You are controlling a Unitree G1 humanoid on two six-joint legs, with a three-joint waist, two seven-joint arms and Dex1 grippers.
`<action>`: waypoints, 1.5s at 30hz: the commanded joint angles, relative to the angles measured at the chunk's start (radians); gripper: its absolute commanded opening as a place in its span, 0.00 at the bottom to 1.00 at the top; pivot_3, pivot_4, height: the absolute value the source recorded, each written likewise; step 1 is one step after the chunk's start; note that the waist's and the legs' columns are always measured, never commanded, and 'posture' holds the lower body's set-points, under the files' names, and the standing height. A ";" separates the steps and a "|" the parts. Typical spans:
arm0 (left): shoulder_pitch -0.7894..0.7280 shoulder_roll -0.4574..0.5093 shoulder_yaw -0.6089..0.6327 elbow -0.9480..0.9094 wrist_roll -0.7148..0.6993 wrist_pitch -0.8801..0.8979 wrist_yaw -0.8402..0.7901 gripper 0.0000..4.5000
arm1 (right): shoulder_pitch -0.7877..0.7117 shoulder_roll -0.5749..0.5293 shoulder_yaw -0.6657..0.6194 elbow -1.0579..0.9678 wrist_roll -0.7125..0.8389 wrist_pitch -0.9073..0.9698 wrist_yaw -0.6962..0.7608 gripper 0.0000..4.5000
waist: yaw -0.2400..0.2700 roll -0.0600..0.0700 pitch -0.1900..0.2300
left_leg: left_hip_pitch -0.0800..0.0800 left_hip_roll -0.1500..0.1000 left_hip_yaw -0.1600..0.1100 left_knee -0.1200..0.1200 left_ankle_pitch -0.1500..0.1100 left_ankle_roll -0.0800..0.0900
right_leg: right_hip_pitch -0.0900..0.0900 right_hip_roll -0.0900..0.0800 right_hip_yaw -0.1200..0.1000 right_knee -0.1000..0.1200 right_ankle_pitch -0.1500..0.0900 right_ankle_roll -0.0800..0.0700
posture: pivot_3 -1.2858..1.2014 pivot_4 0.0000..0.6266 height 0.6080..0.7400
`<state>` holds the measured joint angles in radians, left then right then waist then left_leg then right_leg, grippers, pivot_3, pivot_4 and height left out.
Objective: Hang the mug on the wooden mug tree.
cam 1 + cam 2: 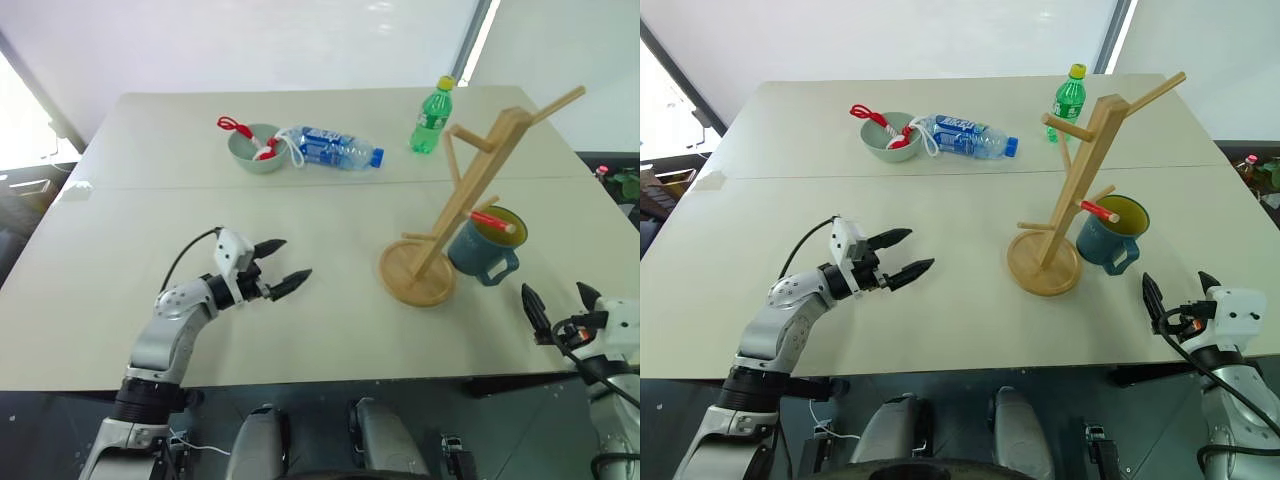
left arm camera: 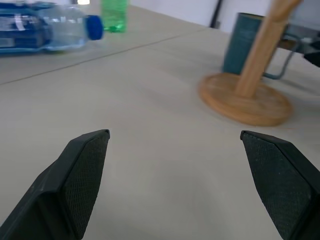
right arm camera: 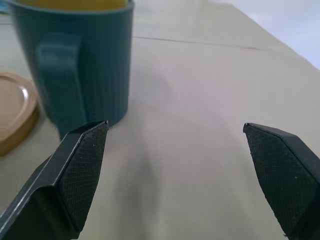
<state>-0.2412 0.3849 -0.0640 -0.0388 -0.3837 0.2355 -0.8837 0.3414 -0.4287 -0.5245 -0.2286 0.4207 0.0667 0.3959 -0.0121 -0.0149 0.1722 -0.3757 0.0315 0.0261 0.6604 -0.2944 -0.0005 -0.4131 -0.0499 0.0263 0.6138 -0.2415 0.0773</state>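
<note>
Gaping wide near the mug (image 1: 487,248), right gripper (image 1: 560,304) empty.

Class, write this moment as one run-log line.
mug: standing on table beside mug tree, not hung | right gripper: open, near mug, empty | left gripper: open, empty

Silver-grey jointed arms, white wrist housings, black tapered jaws with cross-hatched pads, black cables.
</note>
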 commanded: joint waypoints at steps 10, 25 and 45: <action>-0.026 -0.033 -0.139 -0.142 -0.043 0.043 -0.117 1.00 | 0.100 0.012 0.085 -0.152 0.054 0.054 0.114 0.45 | -0.002 0.000 0.000 | 0.000 0.000 0.000 0.000 0.000 0.000 | -0.001 0.000 0.000 -0.001 0.000 0.000 | 0.52 0.24 1.00; -0.010 -0.013 -0.199 -0.233 -0.056 0.093 -0.147 1.00 | -0.107 0.030 0.174 0.025 -0.088 0.006 0.040 0.01 | 0.002 0.000 0.000 | -0.008 -0.001 -0.001 0.001 0.000 0.000 | -0.007 0.003 0.000 0.000 0.000 0.000 | 0.52 0.24 1.00; -0.014 -0.021 -0.203 -0.236 -0.061 0.103 -0.145 1.00 | -0.102 0.061 0.070 0.070 -0.081 -0.042 -0.088 0.12 | 0.002 0.001 -0.001 | -0.011 -0.003 -0.001 0.003 0.000 0.000 | -0.010 0.005 0.000 0.003 0.000 0.001 | 0.52 0.24 1.00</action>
<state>-0.2477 0.3693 -0.2613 -0.2440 -0.4269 0.3445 -1.0229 0.2286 -0.3716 -0.4213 -0.1125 0.3204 0.0360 0.3023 -0.0099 -0.0140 0.1717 -0.3869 0.0287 0.0252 0.6634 -0.2941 -0.0001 -0.4229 -0.0446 0.0262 0.6168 -0.2413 0.0778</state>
